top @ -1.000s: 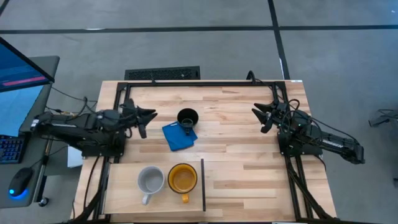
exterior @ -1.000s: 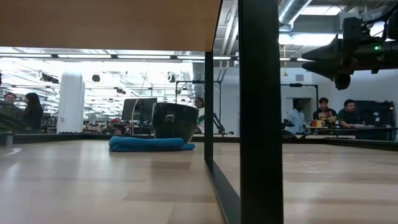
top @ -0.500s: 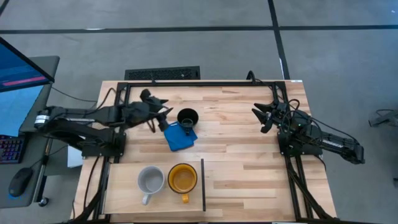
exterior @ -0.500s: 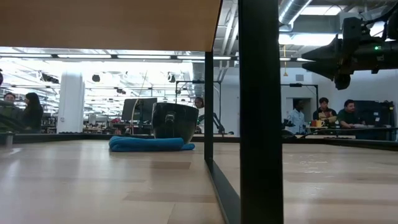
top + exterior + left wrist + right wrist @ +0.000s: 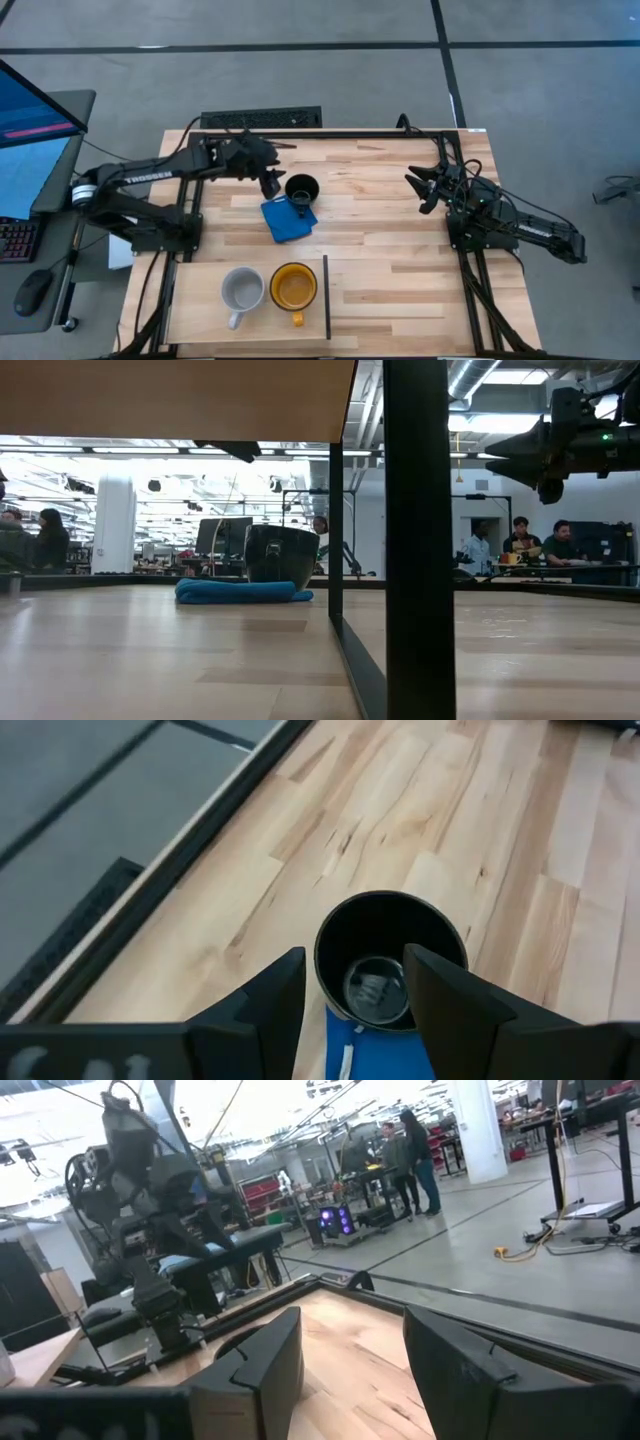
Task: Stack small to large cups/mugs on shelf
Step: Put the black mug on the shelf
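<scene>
The glossy black mug (image 5: pixel 302 188) stands upright, its base on the far corner of a blue cloth (image 5: pixel 287 219) at the table's middle; the low view shows the mug (image 5: pixel 281 553) on the cloth too. My left gripper (image 5: pixel 268 180) hovers open just left of it and higher. In the left wrist view the gripper (image 5: pixel 352 962) looks down into the mug (image 5: pixel 390 958). The grey-white mug (image 5: pixel 241 291) and the yellow mug (image 5: pixel 293 287) stand side by side on the pale shelf (image 5: pixel 200 300) at the near left. My right gripper (image 5: pixel 422 190) waits open at the right.
The shelf's thin dark divider (image 5: pixel 327 296) stands just right of the yellow mug and fills the foreground of the low view (image 5: pixel 420 540). Bare planks (image 5: pixel 390 250) lie between the cloth and my right arm. People stand in the room beyond the table.
My left gripper has swung from the table's left side toward the far edge and the right, up to the black mug, and now shows at the top of the low view. The mugs, the cloth and my right arm have kept still.
</scene>
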You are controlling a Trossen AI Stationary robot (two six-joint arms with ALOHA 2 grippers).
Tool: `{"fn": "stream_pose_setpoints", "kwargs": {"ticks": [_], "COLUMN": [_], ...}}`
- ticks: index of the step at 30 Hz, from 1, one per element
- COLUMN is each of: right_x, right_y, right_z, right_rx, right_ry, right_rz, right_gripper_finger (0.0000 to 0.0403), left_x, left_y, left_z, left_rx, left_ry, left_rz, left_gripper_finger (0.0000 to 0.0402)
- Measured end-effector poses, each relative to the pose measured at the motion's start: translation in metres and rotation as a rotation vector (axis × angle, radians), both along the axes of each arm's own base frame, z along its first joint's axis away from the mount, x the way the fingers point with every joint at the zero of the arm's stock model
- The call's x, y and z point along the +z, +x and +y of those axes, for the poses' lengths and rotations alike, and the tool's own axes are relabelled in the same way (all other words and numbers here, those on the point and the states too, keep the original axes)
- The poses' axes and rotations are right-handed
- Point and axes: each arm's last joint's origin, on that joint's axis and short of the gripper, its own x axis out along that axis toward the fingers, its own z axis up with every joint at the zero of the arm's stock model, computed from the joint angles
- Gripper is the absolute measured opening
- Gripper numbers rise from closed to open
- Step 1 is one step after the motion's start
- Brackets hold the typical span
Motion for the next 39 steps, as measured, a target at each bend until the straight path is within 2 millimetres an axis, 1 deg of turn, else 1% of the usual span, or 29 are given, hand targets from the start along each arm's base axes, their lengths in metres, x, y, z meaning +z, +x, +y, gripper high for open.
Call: {"fn": "stream_pose_setpoints", "kwargs": {"ticks": [7, 10, 13, 22, 27, 31, 39], "right_x": [0.0, 0.0, 0.0, 0.0, 0.0, 0.0, 0.0], "right_y": [0.0, 0.0, 0.0, 0.0, 0.0, 0.0, 0.0], "right_z": [0.0, 0.0, 0.0, 0.0, 0.0, 0.0, 0.0], "right_rx": [-0.003, -0.003, -0.004, -0.006, -0.006, -0.006, -0.006], "right_ry": [0.001, 0.008, 0.01, 0.01, 0.01, 0.01, 0.009], "right_rz": [-0.001, -0.004, -0.005, -0.005, -0.005, -0.005, -0.005], "right_gripper_finger": [0.02, 0.02, 0.02, 0.02, 0.02, 0.02, 0.02], "left_x": [-0.003, -0.005, -0.011, -0.034, -0.049, -0.057, -0.058], "left_y": [0.012, 0.018, 0.026, 0.05, 0.058, 0.063, 0.063], "left_z": [0.026, 0.036, 0.042, 0.052, 0.056, 0.058, 0.059], "left_rx": [0.023, 0.059, 0.066, 0.078, 0.094, 0.098, 0.062], "left_ry": [-0.102, -0.163, -0.232, -0.334, -0.365, -0.376, -0.318], "left_rz": [0.003, 0.003, 0.019, 0.172, 0.255, 0.282, 0.309], "left_gripper_finger": [0.0153, 0.0153, 0.0153, 0.0153, 0.0153, 0.0153, 0.0153]}}
